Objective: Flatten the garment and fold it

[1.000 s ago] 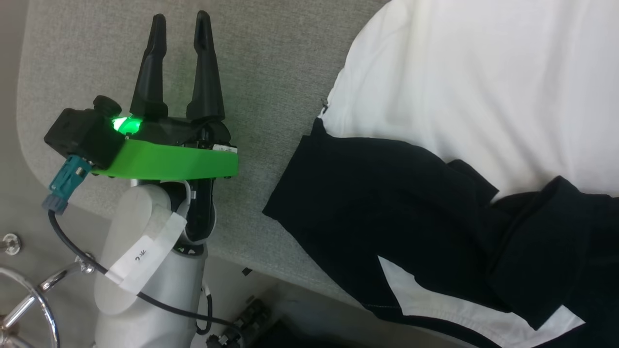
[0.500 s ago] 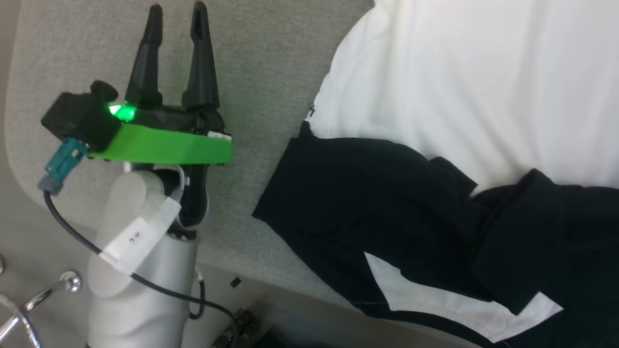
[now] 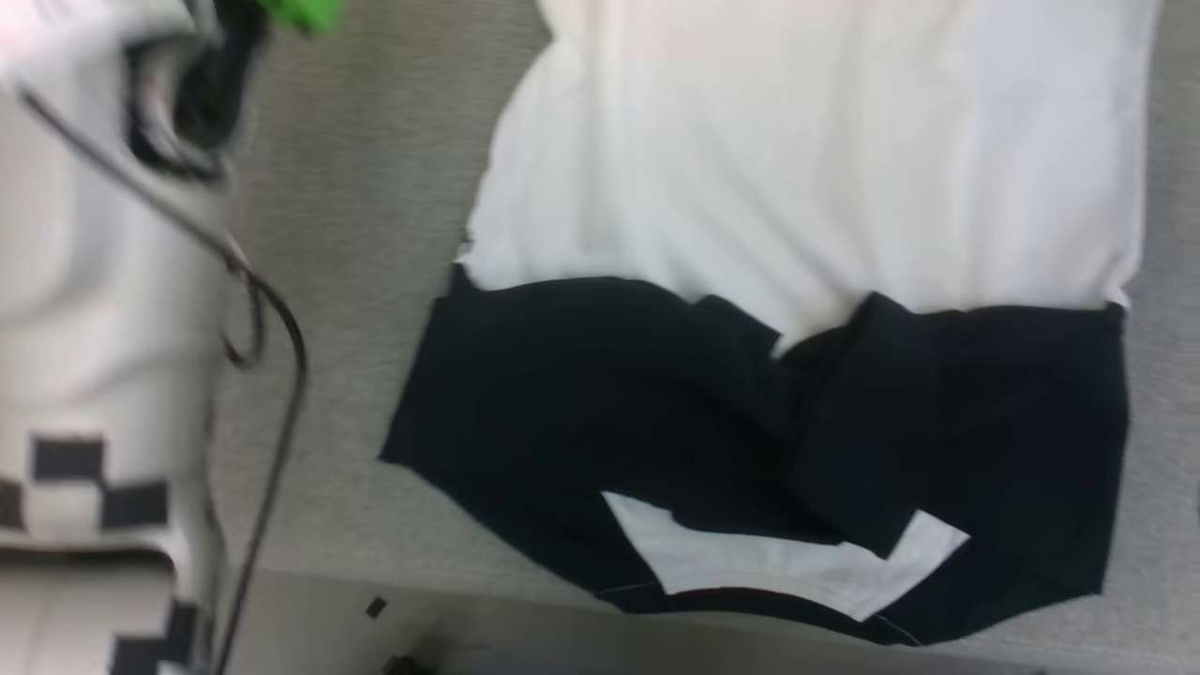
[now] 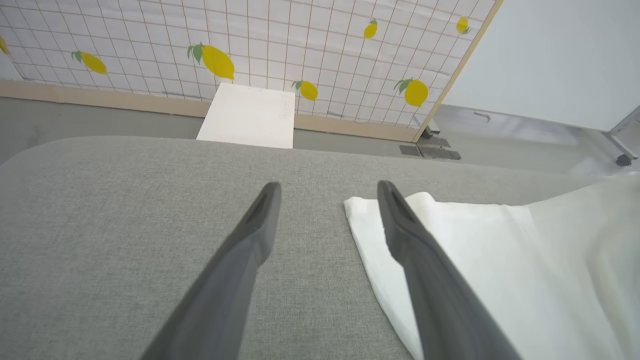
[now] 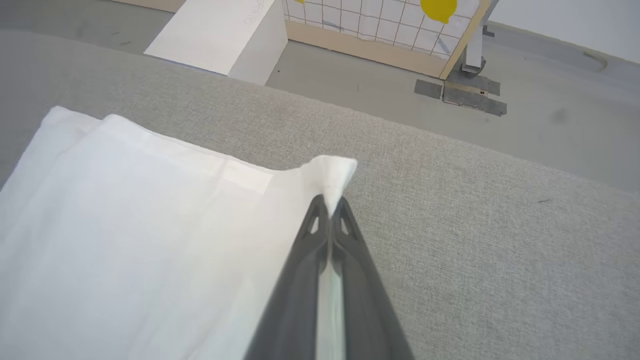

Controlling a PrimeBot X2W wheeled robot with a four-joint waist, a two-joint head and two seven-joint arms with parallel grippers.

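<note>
**Right pincer clamped on a white corner of the shirt, left pincer wide**

Head view: a soft black-and-white sports shirt (image 3: pixel 806 187) lies spread on the grey woven-fabric worktop (image 3: pixel 356 281). Its white body is at the top of the view. The black shoulder part lies below it, rumpled and folded over itself, with a white patch showing near the lower edge. At the left, blurred, stands the pale left forearm (image 3: pixel 94 309), which carries a black-and-white checkered marker (image 3: pixel 75 483). A thin black cable (image 3: pixel 281 375) hangs beside it. No logo or lettering can be read on the shirt here.

Left wrist view: the left pincer (image 4: pixel 328 187) hangs over the worktop with its two dark fingers spread wide and nothing between them. One finger crosses in front of a white corner of the shirt; whether it touches the cloth I cannot tell. Beyond the worktop's far edge are a plain white box (image 4: pixel 247 115) on the floor and a wood-framed grid screen printed with yellow lemons (image 4: pixel 300 45).

Right wrist view: the right pincer (image 5: pixel 329 205) is closed tight on another white corner of the shirt, and a small peak of cloth pokes out past the tips. The white box bears faint writing, too small to read.
</note>
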